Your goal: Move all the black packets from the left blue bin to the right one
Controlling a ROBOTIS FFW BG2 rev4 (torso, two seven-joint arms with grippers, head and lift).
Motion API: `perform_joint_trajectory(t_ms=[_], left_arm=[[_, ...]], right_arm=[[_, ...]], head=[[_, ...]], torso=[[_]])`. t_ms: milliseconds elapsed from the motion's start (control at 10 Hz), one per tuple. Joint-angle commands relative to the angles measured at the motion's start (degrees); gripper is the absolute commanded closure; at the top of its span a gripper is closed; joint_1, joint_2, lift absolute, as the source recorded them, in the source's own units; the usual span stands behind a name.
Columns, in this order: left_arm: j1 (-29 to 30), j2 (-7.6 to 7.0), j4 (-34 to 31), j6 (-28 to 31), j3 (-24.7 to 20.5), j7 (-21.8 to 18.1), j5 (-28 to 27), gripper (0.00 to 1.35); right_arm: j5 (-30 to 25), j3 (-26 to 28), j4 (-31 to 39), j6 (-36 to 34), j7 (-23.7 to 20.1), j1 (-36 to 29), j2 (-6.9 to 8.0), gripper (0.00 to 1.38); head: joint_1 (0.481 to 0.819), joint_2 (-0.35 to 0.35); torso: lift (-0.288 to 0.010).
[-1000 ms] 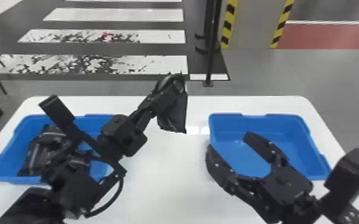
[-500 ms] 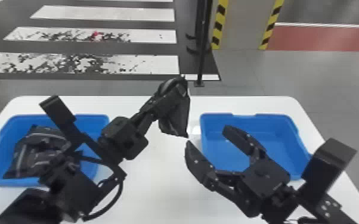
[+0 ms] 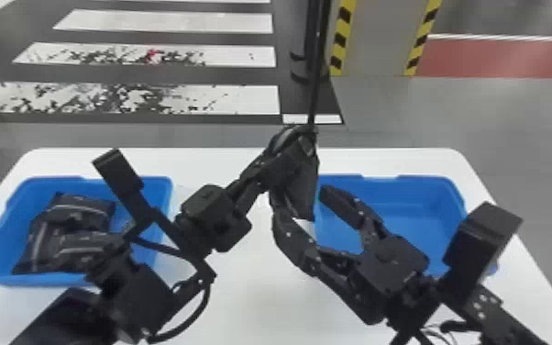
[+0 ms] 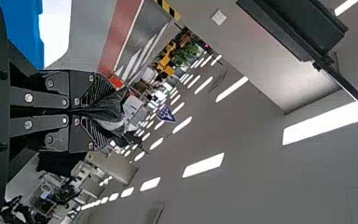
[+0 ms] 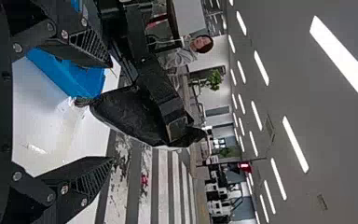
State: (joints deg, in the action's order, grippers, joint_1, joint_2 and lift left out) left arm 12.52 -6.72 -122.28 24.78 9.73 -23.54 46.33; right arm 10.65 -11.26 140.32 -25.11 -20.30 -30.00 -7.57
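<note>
My left gripper is shut on a black packet that hangs down over the table between the two bins. In the left wrist view, the left gripper pinches the dark packet. My right gripper stands open, its fingertips on either side of the hanging packet's lower part. From the right wrist view, the packet lies beyond the open right gripper. More black packets rest in the left blue bin. Nothing lies in the visible part of the right blue bin.
Both bins stand on a white table. A thin dark pole rises from the floor behind the table. The left forearm crosses over the left bin's near right corner, and the right arm overlaps the right bin's near side.
The right gripper has moved left toward the hanging packet and now has its fingers around the lower part. The head view has shifted only slightly. The left gripper still holds the packet.
</note>
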Motion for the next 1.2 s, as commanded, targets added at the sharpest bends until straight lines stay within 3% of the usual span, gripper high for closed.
perform_joint_trajectory(t_ms=[0, 200, 300, 500, 600, 800, 900, 1100], left_arm=[[0.0, -0.05, 0.0, 0.1, 0.2, 0.0, 0.2, 1.21], [0.1, -0.05, 0.0, 0.4, 0.3, 0.0, 0.4, 1.21], [0.1, -0.05, 0.0, 0.5, 0.4, 0.0, 0.5, 1.21], [0.3, -0.13, 0.0, 1.1, 0.6, 0.0, 0.9, 1.21], [0.6, -0.13, 0.0, 1.2, 0.4, 0.4, 1.9, 1.11], [2.4, 0.48, 0.0, 0.0, -0.7, 2.2, 5.1, 0.24], [3.4, 0.92, 0.0, -0.6, -2.6, 2.2, 5.7, 0.05], [5.3, 0.92, -0.6, -4.1, -6.1, 2.2, 7.0, 0.17]], right_arm=[[1.6, 0.1, -0.9, -0.5, 0.2, 0.5, 0.18, 0.99], [2.7, 0.2, -1.6, 0.2, 0.2, 0.3, 0.27, 1.26], [4.0, 0.2, -2.9, 4.6, 0.3, 0.1, 0.54, 1.27], [3.5, 0.3, -2.4, 6.8, 0.3, -0.2, 0.62, 1.28], [3.5, 0.3, -2.4, 6.8, 0.3, -0.2, 0.62, 1.28], [3.4, 1.0, -3.1, 6.8, 0.3, -0.2, 0.71, 1.28], [3.2, 2.0, -4.1, 6.7, 0.5, -0.1, 0.98, 1.28], [1.2, 5.7, -8.8, 3.9, 0.5, 2.6, 1.42, 1.28]], head=[[0.695, -0.043], [0.695, -0.043], [0.695, -0.043], [0.695, -0.052], [0.695, -0.057], [0.695, -0.058], [0.695, -0.055], [0.695, -0.031]], torso=[[-0.154], [-0.154], [-0.154], [-0.154], [-0.154], [-0.154], [-0.154], [-0.154]])
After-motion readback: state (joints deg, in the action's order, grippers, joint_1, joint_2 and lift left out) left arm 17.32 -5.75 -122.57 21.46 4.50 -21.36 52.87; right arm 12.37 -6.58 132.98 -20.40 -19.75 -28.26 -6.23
